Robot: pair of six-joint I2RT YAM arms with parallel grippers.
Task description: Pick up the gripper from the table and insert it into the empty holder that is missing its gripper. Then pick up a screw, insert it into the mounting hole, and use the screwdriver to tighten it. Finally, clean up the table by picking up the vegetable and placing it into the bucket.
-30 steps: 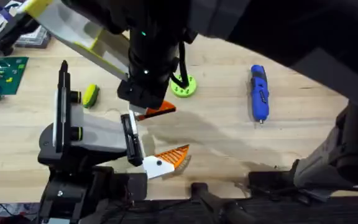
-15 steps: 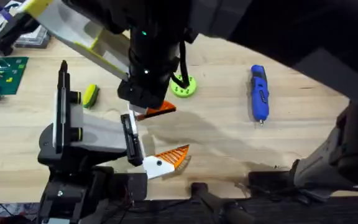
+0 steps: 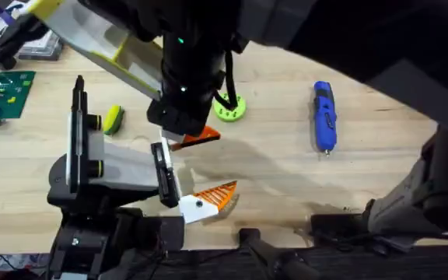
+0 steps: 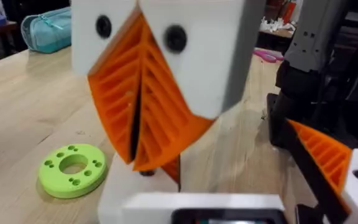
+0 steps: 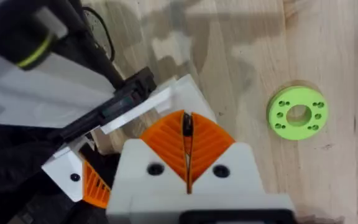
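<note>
The right gripper hangs well above the light wooden surface with its jaws pressed together, next to the lime-green ring-shaped disc. The left gripper has its jaws wide open. The orange ribbed wedge-shaped plastic finger sits by the white holder, while the blue pen-shaped screwdriver lies well apart.

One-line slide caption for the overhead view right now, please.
Right arm reaches across to the left arm's mount; the left gripper is open above the table, with screwdriver, vegetable and green disc still out.
</note>
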